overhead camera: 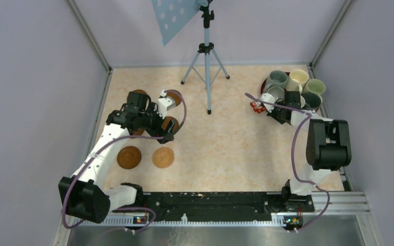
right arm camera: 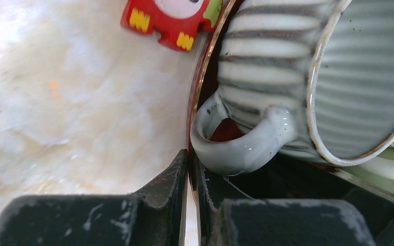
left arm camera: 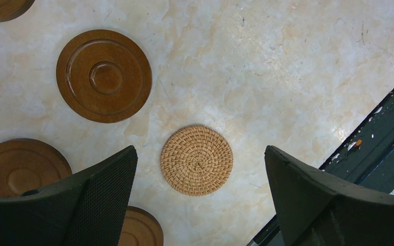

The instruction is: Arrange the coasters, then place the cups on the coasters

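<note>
At far right corner of table: cups (overhead camera: 297, 82) clustered on red tray (right arm camera: 197, 92); right tool (right arm camera: 190, 156) pressed together on tray rim, just beside ribbed mug (right arm camera: 287, 66) handle. Near left edge: wooden coasters (left arm camera: 104, 76); left tool (left arm camera: 200, 154) spread wide above woven mat (left arm camera: 197, 160). Advised: slow, level tray pull, clear of handle.

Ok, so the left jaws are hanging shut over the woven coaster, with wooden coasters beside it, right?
Not shut: the left jaws stand wide open over the woven coaster, with wooden coasters beside it. The left wrist view shows it.
</note>
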Action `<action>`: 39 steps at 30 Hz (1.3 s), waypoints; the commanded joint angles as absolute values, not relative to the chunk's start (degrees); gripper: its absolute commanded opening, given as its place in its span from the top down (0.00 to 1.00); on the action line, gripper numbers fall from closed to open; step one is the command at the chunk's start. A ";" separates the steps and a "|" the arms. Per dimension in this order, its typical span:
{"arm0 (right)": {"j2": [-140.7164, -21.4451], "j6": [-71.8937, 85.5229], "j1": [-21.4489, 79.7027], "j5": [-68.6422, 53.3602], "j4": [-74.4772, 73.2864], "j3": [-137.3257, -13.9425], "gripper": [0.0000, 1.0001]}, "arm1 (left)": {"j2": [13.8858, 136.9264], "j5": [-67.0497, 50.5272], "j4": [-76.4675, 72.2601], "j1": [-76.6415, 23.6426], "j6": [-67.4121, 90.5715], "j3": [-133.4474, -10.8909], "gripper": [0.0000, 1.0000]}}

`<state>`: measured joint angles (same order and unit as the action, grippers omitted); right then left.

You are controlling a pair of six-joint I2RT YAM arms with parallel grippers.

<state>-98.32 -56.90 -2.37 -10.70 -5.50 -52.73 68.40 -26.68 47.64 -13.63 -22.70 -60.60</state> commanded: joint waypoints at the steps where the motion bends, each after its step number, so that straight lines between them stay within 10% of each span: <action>1: -93.60 -55.15 1.14 -15.96 -20.90 -46.52 0.99 | 66.53 -26.53 46.32 -13.45 -20.89 -61.63 0.01; 39: -81.96 -37.71 47.36 -14.63 -36.74 -38.42 0.81 | 69.96 -25.94 44.04 -7.49 -10.36 -66.93 0.01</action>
<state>-79.83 -42.50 41.01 -6.35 -27.29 -40.56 68.88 -24.23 46.15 -7.99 -11.62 -65.14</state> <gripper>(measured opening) 0.187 0.987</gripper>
